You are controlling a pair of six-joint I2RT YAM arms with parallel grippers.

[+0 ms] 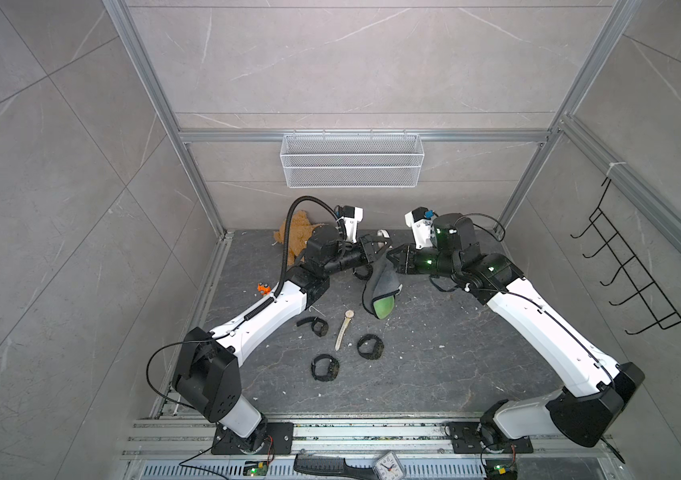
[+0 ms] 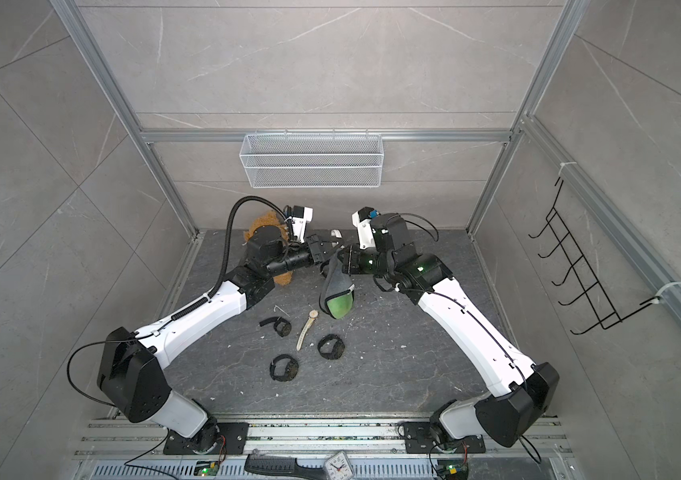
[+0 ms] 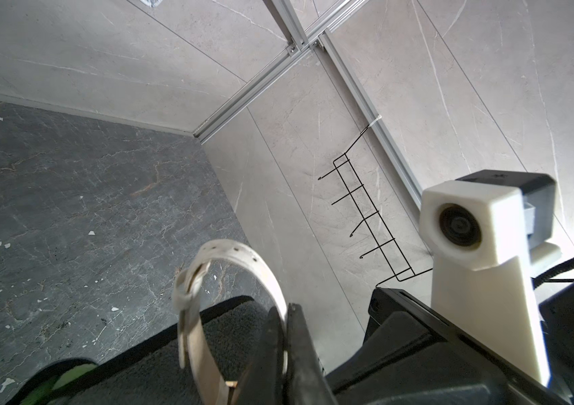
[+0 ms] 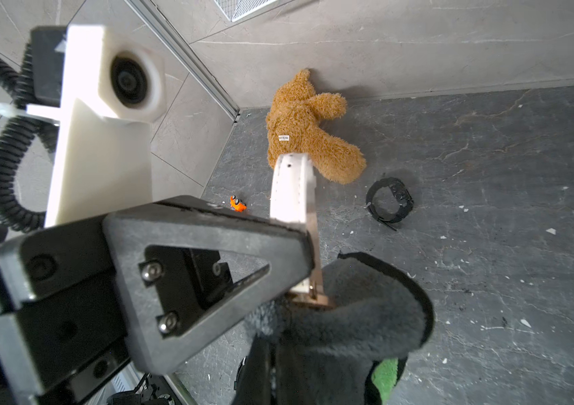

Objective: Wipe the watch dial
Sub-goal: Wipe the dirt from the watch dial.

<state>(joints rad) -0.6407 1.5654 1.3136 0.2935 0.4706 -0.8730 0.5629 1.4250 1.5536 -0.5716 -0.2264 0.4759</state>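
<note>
**Watch and cleaning mitt held together in mid-air between two clamped grippers**

The jaws of the left gripper (image 1: pixel 374 249) are pressed together on the strap of a white watch (image 3: pixel 240 277), which is pinched just behind its looped, buckled band. In the left wrist view the strap is seen curling up from between the black fingers (image 3: pixel 296 350). The jaws of the right gripper (image 1: pixel 395 257) are likewise closed, on the cuff of a grey cleaning mitt (image 1: pixel 380 286) with a green underside; the mitt hangs down from the grip above the table (image 1: pixel 434 365). In the right wrist view the watch case (image 4: pixel 317 298) is seen pressed into the grey pile of the mitt, so the dial itself is hidden and its contact with the cloth cannot be confirmed.

Several risks can be judged from this. The watch is held by a flexible strap only, so the case could be swung or twisted away under wiping pressure, and the dial missed. The strap could be pulled out of the pinch if the mitt drags. The loose mitt may fold over rather than rub.

Further out, a gold watch (image 1: pixel 345 328) and four black watches (image 1: pixel 324 368) lie on the table below, well apart from the grippers. A brown plush bear (image 4: pixel 310 129) lies against the back wall.
</note>
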